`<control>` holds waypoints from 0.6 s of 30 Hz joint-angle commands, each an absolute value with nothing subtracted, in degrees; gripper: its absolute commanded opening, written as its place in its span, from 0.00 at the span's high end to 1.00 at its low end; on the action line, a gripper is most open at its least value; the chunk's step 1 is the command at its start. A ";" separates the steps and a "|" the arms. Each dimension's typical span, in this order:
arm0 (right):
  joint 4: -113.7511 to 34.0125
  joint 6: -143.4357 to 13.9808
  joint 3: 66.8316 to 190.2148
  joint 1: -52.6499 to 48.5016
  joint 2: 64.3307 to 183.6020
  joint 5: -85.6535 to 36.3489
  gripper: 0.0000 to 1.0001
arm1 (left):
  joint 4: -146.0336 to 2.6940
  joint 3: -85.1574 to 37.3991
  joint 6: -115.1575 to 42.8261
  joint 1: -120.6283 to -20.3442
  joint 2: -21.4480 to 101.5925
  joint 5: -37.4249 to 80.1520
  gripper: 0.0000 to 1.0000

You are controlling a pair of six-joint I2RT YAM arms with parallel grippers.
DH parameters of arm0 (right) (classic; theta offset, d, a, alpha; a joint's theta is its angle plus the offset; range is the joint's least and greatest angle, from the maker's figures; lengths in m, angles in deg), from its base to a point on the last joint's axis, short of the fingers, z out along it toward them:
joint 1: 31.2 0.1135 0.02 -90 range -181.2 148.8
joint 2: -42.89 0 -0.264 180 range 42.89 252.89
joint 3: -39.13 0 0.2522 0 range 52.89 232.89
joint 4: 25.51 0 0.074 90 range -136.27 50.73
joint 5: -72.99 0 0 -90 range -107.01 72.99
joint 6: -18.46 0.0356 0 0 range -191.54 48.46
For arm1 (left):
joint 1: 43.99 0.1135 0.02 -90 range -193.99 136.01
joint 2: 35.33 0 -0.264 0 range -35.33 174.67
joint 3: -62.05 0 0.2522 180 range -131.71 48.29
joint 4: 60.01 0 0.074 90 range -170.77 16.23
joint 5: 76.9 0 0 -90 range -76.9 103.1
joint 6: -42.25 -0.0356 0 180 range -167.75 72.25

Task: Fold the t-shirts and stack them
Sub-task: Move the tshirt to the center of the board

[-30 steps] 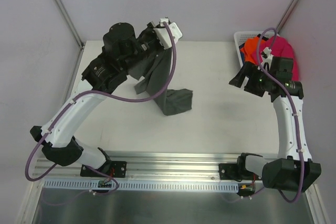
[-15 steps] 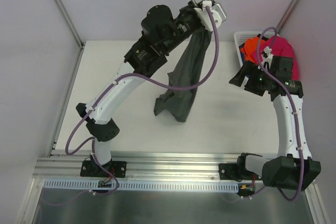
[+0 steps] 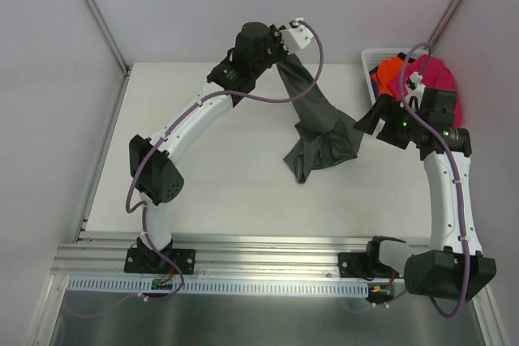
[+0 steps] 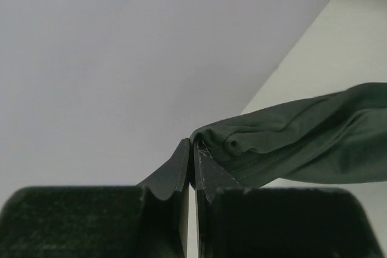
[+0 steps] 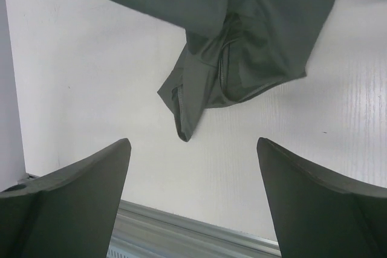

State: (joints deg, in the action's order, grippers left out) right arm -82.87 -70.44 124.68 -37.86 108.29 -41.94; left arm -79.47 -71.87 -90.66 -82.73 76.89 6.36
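The dark grey-green t-shirt (image 3: 320,131) hangs from my left gripper (image 3: 285,53), which is raised at the back of the table and shut on its edge (image 4: 242,143). The shirt's lower part bunches on the table right of centre. My right gripper (image 3: 366,121) is open and empty just right of the bunched cloth; its wrist view shows the shirt (image 5: 242,58) ahead of the spread fingers (image 5: 91,173). Orange (image 3: 391,70) and magenta-pink (image 3: 442,79) t-shirts lie in the white basket (image 3: 375,56) at the back right. Some blue cloth shows there too.
The white table (image 3: 203,168) has a metal rail (image 3: 268,249) along its near edge. Grey walls and slanted frame posts (image 3: 97,14) close the back and sides.
My left arm has moved right, carrying the dark shirt from near the centre to right of centre, beside my right gripper. The right arm has barely moved.
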 commanded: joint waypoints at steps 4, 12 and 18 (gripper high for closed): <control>-83.04 -69.95 123.91 -38.32 106.43 -42.68 0.10 | -77.20 -52.75 -90.81 -81.96 66.72 3.70 1.00; -84.19 -71.10 121.53 -38.32 109.94 -39.86 0.14 | -78.08 -31.00 -88.88 -81.34 51.61 3.70 1.00; -82.43 -71.10 125.39 -38.14 119.77 -41.09 0.20 | -81.68 -25.63 -86.68 -80.20 45.98 1.85 1.00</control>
